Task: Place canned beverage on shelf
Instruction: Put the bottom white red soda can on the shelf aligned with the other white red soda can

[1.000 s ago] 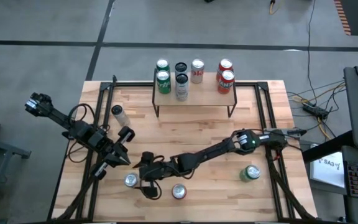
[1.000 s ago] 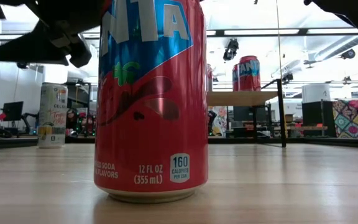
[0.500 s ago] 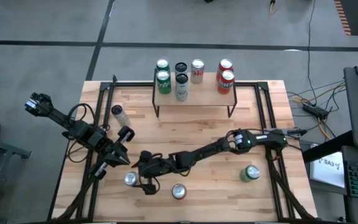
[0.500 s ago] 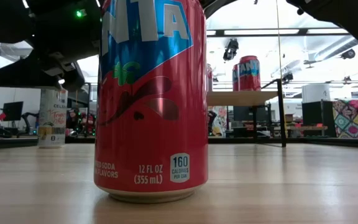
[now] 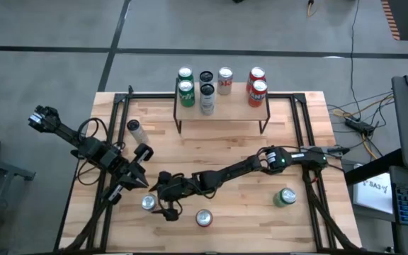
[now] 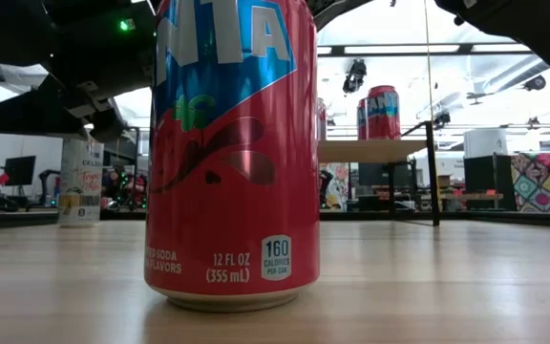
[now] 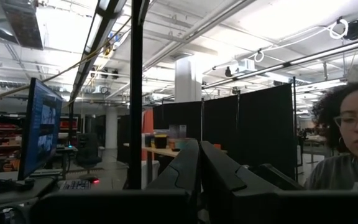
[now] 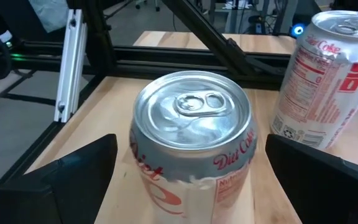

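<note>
A silver Diet Coke can (image 8: 191, 143) stands upright on its base on the tabletop, near the front left (image 5: 148, 204). My right gripper (image 5: 159, 202) is open and reaches in level from the table's right. One finger (image 8: 73, 180) stands on either side of the can, a gap showing at both sides. The shelf (image 5: 222, 108) stands at the far middle of the table and carries several upright cans. My left gripper (image 5: 137, 178) is shut and held above the table's left part, its fingers (image 7: 199, 168) pointing up into the room.
A red Fanta can (image 6: 232, 153) stands at the front edge (image 5: 203, 218), a green can (image 5: 284, 197) at the front right. A Celsius can (image 8: 325, 74) stands at the far left (image 5: 134, 126). A person (image 7: 347, 143) is at the front side of the table.
My right gripper has sunk and gone a little toward the table's left edge, closer around the Diet Coke can, with its fingers still apart. The cans have stayed where they were.
</note>
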Controlling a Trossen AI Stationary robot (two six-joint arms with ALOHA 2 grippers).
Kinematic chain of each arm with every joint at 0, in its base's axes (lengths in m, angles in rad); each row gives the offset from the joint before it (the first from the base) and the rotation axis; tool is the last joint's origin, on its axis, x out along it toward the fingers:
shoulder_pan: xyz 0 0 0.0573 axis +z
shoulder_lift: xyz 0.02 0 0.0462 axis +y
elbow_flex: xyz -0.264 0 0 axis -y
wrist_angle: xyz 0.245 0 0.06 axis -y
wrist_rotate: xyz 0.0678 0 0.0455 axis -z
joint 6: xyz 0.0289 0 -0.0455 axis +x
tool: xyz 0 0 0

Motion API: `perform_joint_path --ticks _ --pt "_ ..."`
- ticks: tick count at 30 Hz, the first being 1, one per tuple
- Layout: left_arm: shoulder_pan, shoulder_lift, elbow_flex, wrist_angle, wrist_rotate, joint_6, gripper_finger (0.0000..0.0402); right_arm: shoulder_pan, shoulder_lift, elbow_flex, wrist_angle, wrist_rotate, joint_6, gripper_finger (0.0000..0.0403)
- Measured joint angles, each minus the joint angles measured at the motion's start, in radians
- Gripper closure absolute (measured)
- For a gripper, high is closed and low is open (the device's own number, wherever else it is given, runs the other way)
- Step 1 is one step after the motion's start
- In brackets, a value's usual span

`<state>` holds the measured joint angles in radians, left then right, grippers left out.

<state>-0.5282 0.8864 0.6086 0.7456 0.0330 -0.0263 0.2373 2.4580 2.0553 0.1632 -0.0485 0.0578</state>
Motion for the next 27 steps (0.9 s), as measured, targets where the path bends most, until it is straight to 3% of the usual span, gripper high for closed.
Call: perform_joint_path --ticks 10,19,27 --pt "0.000 -0.001 0.000 0.001 -0.071 0.028 0.0402 -0.015 0.021 0.000 0.045 -0.064 0.006 0.0003" --pt "0.000 -0.004 0.000 -0.010 -0.074 0.020 0.0402 -0.022 0.034 0.000 0.114 -0.055 0.002 0.0004" --pt "0.000 -0.005 0.000 -0.013 -0.075 0.018 0.0402 -0.024 0.034 0.000 0.112 -0.057 -0.003 0.0083"
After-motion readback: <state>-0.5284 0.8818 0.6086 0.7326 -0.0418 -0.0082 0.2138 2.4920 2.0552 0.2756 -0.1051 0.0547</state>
